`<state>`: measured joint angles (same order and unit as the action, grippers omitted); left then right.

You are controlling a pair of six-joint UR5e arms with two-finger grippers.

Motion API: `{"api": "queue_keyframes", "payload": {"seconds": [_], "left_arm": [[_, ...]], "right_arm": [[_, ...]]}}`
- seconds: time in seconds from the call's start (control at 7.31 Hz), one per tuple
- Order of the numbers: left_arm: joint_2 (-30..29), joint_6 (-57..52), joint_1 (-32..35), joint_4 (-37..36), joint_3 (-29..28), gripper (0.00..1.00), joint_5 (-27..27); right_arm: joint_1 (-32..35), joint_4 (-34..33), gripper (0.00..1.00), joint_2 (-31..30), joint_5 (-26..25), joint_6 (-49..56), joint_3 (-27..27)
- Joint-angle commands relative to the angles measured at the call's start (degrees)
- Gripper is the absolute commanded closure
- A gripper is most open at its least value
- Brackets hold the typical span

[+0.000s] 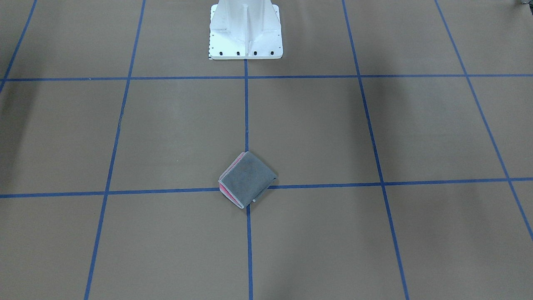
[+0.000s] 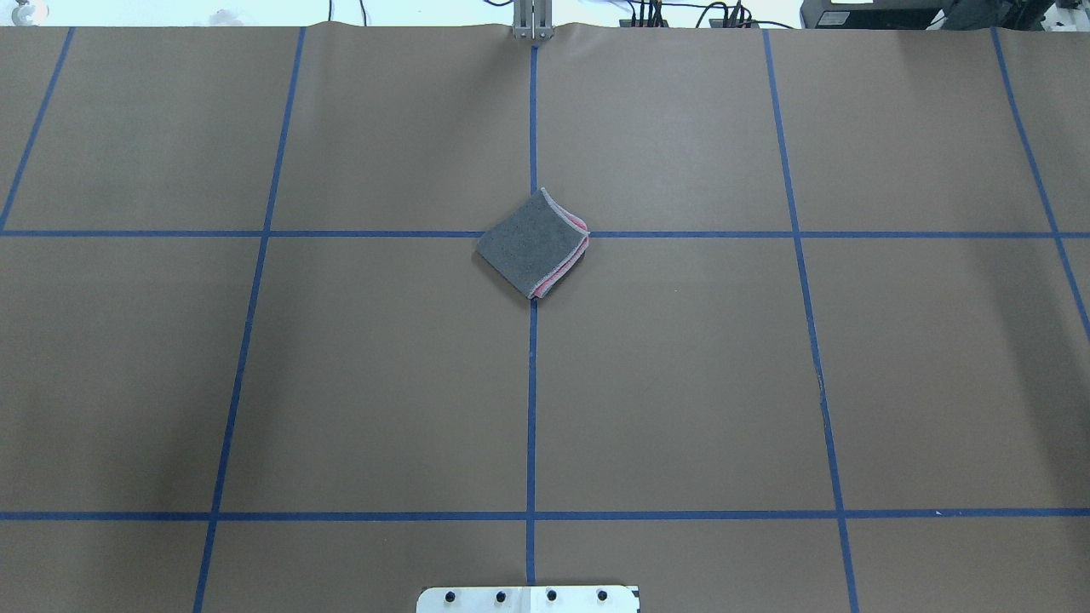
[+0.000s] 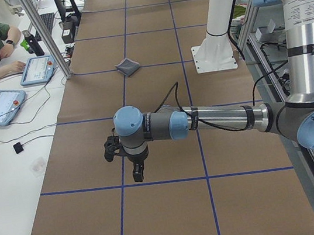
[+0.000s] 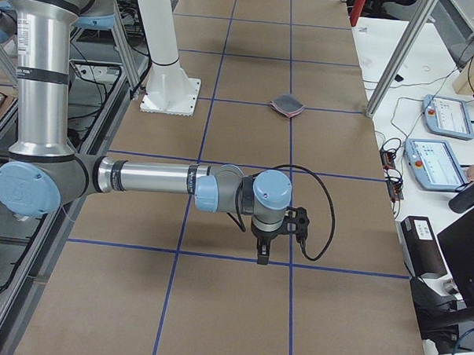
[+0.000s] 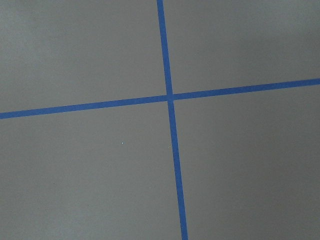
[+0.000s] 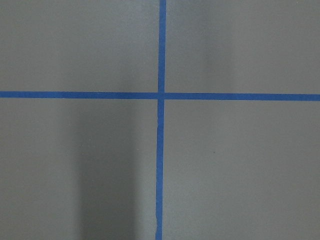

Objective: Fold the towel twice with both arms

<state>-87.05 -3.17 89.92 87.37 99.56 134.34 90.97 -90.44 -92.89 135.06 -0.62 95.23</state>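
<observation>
Towel (image 2: 532,245): folded, grey face up, pink at one edge, on the central crossing of blue tape (image 5: 170,97).
Side views only: left gripper (image 3: 137,172) and right gripper (image 4: 262,252), well apart from the towel.
Jaws: cannot tell whether spread or closed.
Wrist views: tape lines only.

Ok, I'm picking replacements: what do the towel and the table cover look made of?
The towel: soft terry-like cloth, matte grey face, pink layers at its edges. The table cover: probably brown kraft paper, matte, rippled along its far edge.
</observation>
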Motion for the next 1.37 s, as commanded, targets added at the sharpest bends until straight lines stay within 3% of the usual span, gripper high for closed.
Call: {"api": "queue_keyframes", "payload": {"seconds": [0.0, 1.23], "left_arm": [[0.0, 0.0, 0.0, 0.0, -0.1, 0.0, 0.0], [0.0, -0.1, 0.0, 0.3, -0.1, 0.0, 0.0]], "right_arm": [[0.0, 0.1, 0.0, 0.3, -0.1, 0.0, -0.8], [0.0, 0.1, 0.0, 0.3, 1.2, 0.1, -0.8]]}}
